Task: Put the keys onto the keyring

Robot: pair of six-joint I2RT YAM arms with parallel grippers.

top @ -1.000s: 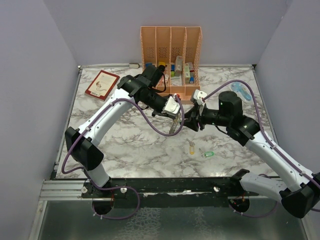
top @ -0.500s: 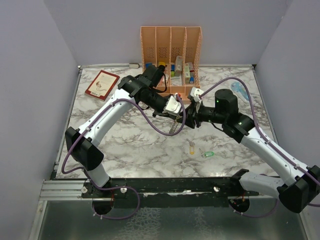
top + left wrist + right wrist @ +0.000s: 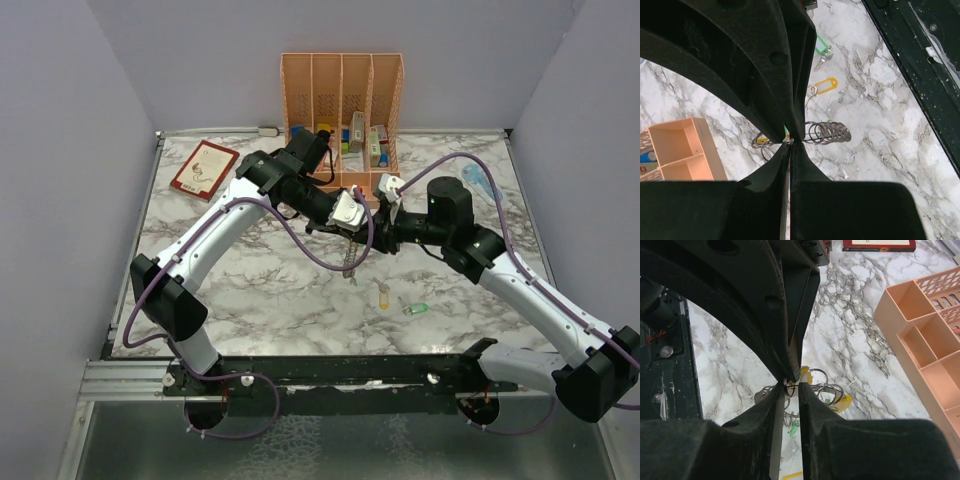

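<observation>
Green-headed small key (image 3: 417,308) and yellow-headed small key (image 3: 382,295) lie loose on the marble table (image 3: 250,290) nearest the bases. Beyond them, the left gripper (image 3: 790,142) is clamped on the thin silver wire keyring (image 3: 827,132). The right gripper (image 3: 790,388) has its jaws nearly together at the same wire, but I cannot tell whether it grips. It should pinch squarely, without twisting the coil.

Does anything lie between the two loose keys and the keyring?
Nothing visible does. The yellow key and the green key lie on bare marble near the keyring, which the shut left gripper holds.

orange organizer (image 3: 342,75), red book (image 3: 204,167), marble table (image 3: 250,290)
</observation>
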